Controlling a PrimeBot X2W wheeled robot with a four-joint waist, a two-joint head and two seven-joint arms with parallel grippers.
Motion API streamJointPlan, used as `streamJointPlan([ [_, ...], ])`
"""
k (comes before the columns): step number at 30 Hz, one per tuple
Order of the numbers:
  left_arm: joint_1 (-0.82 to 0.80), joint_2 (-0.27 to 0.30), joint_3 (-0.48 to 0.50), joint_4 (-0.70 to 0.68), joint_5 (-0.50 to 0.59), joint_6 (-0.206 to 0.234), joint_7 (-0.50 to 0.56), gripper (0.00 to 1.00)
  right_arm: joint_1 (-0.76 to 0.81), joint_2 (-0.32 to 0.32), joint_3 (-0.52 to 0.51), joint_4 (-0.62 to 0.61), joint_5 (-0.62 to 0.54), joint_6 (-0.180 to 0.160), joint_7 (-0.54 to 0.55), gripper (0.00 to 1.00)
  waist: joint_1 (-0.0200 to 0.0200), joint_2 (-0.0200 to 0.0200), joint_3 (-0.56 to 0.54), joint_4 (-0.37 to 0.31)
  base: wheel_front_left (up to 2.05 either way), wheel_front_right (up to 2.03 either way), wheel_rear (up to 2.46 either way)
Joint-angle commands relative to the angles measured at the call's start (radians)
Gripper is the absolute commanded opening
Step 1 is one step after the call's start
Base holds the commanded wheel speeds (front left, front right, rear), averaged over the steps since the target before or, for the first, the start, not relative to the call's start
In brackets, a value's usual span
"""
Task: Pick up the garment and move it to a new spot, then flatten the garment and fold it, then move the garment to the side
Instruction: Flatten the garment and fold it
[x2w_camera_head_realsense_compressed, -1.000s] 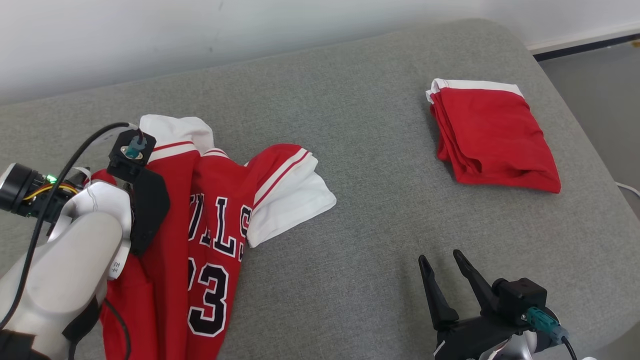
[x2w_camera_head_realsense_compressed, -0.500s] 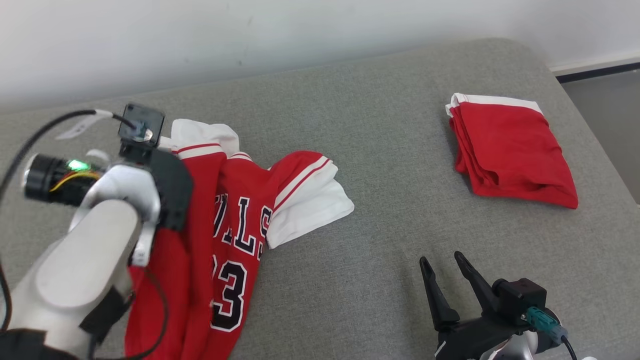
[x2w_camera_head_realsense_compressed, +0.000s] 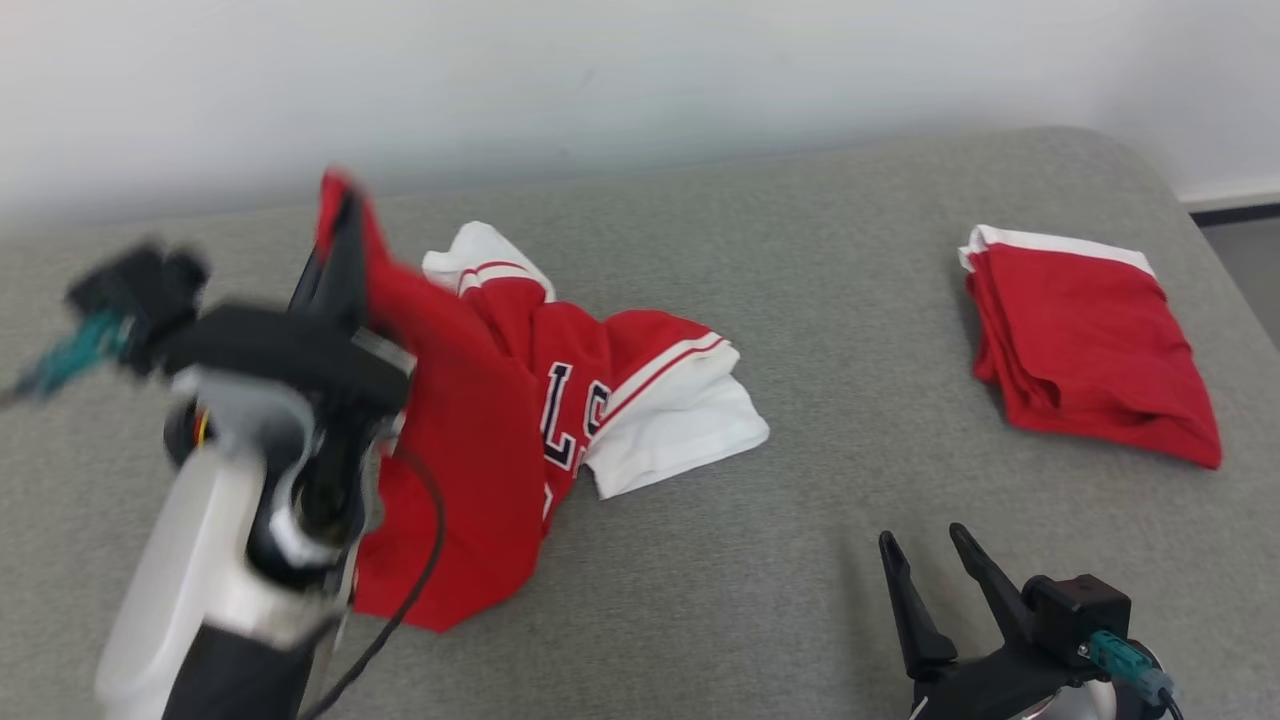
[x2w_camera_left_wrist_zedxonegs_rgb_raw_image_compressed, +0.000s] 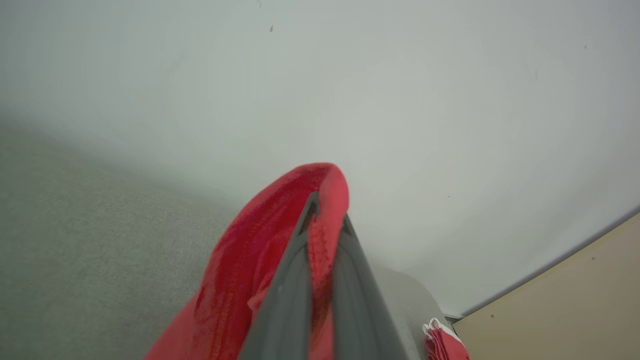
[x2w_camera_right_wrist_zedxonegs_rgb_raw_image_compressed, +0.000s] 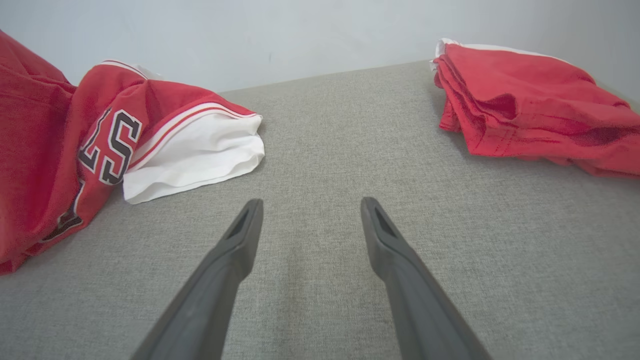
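The garment (x2w_camera_head_realsense_compressed: 480, 420) is a red jersey with white sleeves and dark lettering, lying crumpled at the left of the grey cushion. My left gripper (x2w_camera_head_realsense_compressed: 340, 215) is shut on a fold of its red cloth and holds that part raised above the surface. In the left wrist view the red garment (x2w_camera_left_wrist_zedxonegs_rgb_raw_image_compressed: 280, 220) is pinched between the two fingers and drapes over their tips. My right gripper (x2w_camera_head_realsense_compressed: 925, 550) hovers open at the lower right, nothing between its fingers (x2w_camera_right_wrist_zedxonegs_rgb_raw_image_compressed: 240, 235); the jersey's white sleeve (x2w_camera_right_wrist_zedxonegs_rgb_raw_image_compressed: 195, 160) lies ahead to its left.
A folded red garment with a white band (x2w_camera_head_realsense_compressed: 1090, 350) lies at the right of the grey cushion (x2w_camera_head_realsense_compressed: 800, 300), also seen as a red stack (x2w_camera_right_wrist_zedxonegs_rgb_raw_image_compressed: 530, 110) in the right wrist view. A pale wall (x2w_camera_head_realsense_compressed: 600, 70) runs behind. Bare cushion lies between the two garments.
My left gripper has shut on the jersey and lifted a fold of it up and away from the cushion. The head camera has tilted, shifting the whole picture. The right gripper stays open.
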Motion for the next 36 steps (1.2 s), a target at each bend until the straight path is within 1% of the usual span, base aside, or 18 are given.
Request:
streamJointPlan([
  [1, 0.089, 0.0, 0.04, -0.025, -0.04, -0.003, -0.023, 0.0, 0.013, -0.005, -0.004, -0.01, -0.009, -0.002, 0.005, 1.0, 0.0, 0.0, -0.025, 0.055, 0.0, 0.0, 0.0],
  [3, 0.211, -0.002, 0.094, -0.061, -0.099, 0.001, -0.045, 0.0, 0.025, -0.007, -0.012, -0.019, -0.012, -0.002, 0.013, 1.0, 0.0, 0.0, -0.03, 0.083, 0.0, 0.0, 0.0],
  [7, 0.434, -0.047, 0.191, -0.116, -0.235, -0.011, -0.063, 0.0, 0.03, -0.011, -0.022, -0.042, -0.017, -0.002, 0.027, 1.0, 0.0, 0.0, -0.039, 0.137, 0.0, 0.0, 0.0],
  [9, 0.514, -0.065, 0.226, -0.134, -0.294, -0.02, -0.061, 0.0, 0.032, -0.016, -0.022, -0.051, -0.017, -0.002, 0.034, 1.0, 0.0, 0.0, -0.042, 0.16, 0.0, 0.0, 0.0],
  [11, 0.574, -0.086, 0.255, -0.138, -0.349, -0.033, -0.064, 0.23, 0.03, -0.02, -0.017, -0.057, -0.017, -0.002, 0.041, 1.0, 0.0, 0.0, -0.046, 0.177, 0.0, 0.0, 0.0],
  [12, 0.597, -0.091, 0.269, -0.136, -0.366, -0.037, -0.07, 0.38, 0.028, -0.022, -0.016, -0.059, -0.014, -0.002, 0.043, 1.0, 0.0, 0.0, -0.048, 0.183, 0.0, 0.0, 0.0],
  [13, 0.617, -0.096, 0.28, -0.132, -0.384, -0.046, -0.075, 0.44, 0.027, -0.024, -0.015, -0.061, -0.014, -0.002, 0.047, 1.0, 0.0, 0.0, -0.051, 0.188, 0.0, 0.0, 0.0],
  [14, 0.634, -0.101, 0.288, -0.128, -0.398, -0.05, -0.082, 0.79, 0.027, -0.025, -0.014, -0.064, -0.014, -0.002, 0.049, 1.0, 0.0, 0.0, -0.054, 0.192, 0.0, 0.0, 0.0],
  [15, 0.648, -0.105, 0.295, -0.123, -0.401, -0.055, -0.088, 1.0, 0.029, -0.027, -0.015, -0.067, -0.014, -0.002, 0.05, 1.0, 0.0, 0.0, -0.058, 0.196, 0.0, 0.0, 0.0],
  [17, 0.672, -0.104, 0.301, -0.113, -0.401, -0.064, -0.097, 1.0, 0.035, -0.031, -0.015, -0.071, -0.012, -0.002, 0.057, 1.0, 0.0, 0.0, -0.066, 0.202, 0.0, 0.0, 0.0],
  [21, 0.703, -0.088, 0.308, -0.096, -0.367, -0.06, -0.126, 1.0, 0.037, -0.047, -0.011, -0.082, -0.019, -0.002, 0.072, 1.0, 0.0, 0.0, -0.082, 0.215, 0.0, 0.0, 0.0],
  [23, 0.707, -0.078, 0.294, -0.097, -0.342, -0.06, -0.137, 1.0, 0.023, -0.056, -0.004, -0.092, -0.024, -0.002, 0.081, 1.0, 0.0, 0.0, -0.089, 0.224, 0.0, 0.0, 0.0],
  [26, 0.696, -0.054, 0.237, -0.096, -0.265, -0.052, -0.138, 1.0, -0.008, -0.074, 0.011, -0.108, -0.025, -0.002, 0.092, 1.0, 0.0, 0.0, -0.1, 0.238, 0.0, 0.0, 0.0],
  [29, 0.651, 0.003, 0.121, -0.076, -0.118, -0.012, -0.107, 1.0, -0.017, -0.081, 0.028, -0.117, -0.018, -0.002, 0.101, 1.0, 0.0, 0.0, -0.106, 0.249, 0.0, 0.0, 0.0],
  [31, 0.602, 0.04, 0.035, -0.048, -0.005, 0.029, -0.077, 1.0, -0.019, -0.08, 0.035, -0.12, -0.014, -0.002, 0.102, 1.0, 0.0, 0.0, -0.107, 0.252, 0.0, 0.0, 0.0],
  [33, 0.554, 0.061, -0.039, -0.011, 0.079, 0.071, -0.034, 1.0, -0.014, -0.074, 0.043, -0.123, -0.012, -0.002, 0.104, 1.0, 0.0, 0.0, -0.107, 0.249, 0.0, 0.0, 0.0],
  [36, 0.485, 0.066, -0.082, 0.045, 0.126, 0.114, 0.023, 1.0, -0.004, -0.066, 0.055, -0.118, -0.009, -0.002, 0.108, 1.0, 0.0, 0.0, -0.105, 0.228, 0.0, 0.0, 0.0],
])
